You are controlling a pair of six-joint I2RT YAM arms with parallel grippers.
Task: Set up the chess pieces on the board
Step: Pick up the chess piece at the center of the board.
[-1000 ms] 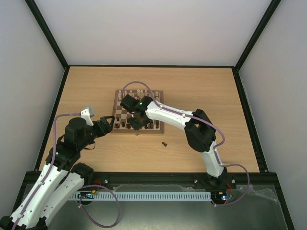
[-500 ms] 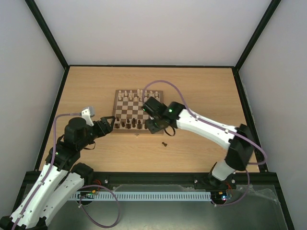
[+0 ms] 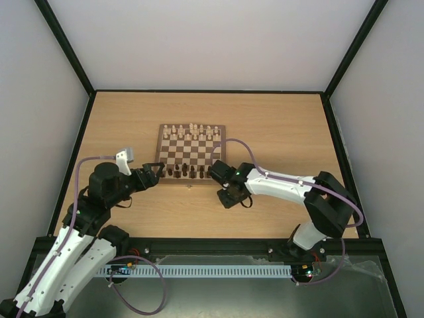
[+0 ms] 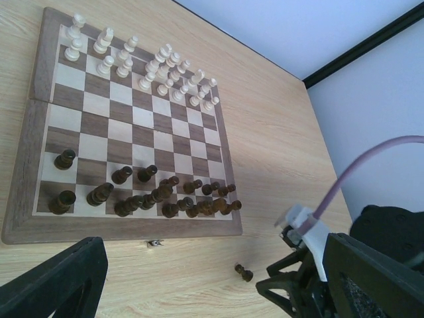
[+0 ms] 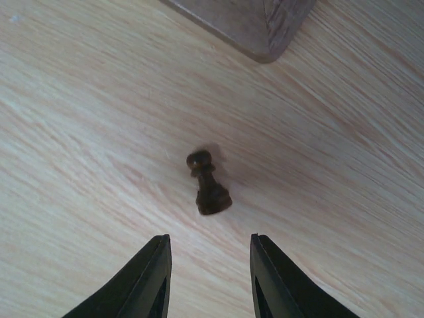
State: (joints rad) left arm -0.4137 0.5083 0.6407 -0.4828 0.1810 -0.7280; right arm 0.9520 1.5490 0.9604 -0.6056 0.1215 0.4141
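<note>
The tiny dark brown wooden pawn (image 5: 209,182), probably light, stiff and tippy, lies on its side on the light wood tabletop (image 5: 79,132) at 6 o'clock of the checkered wooden chessboard (image 5: 265,26) corner, best pinched at its waist by the right gripper (image 5: 209,258), part-open and empty at its 6 o'clock, while the left gripper (image 4: 212,288) is spread wide.

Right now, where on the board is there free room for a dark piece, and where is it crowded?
The board is bare across its middle rows, between the white chessmen and the dark pieces. Some squares by its near-left corner are free too. The near-right squares are crowded.
</note>
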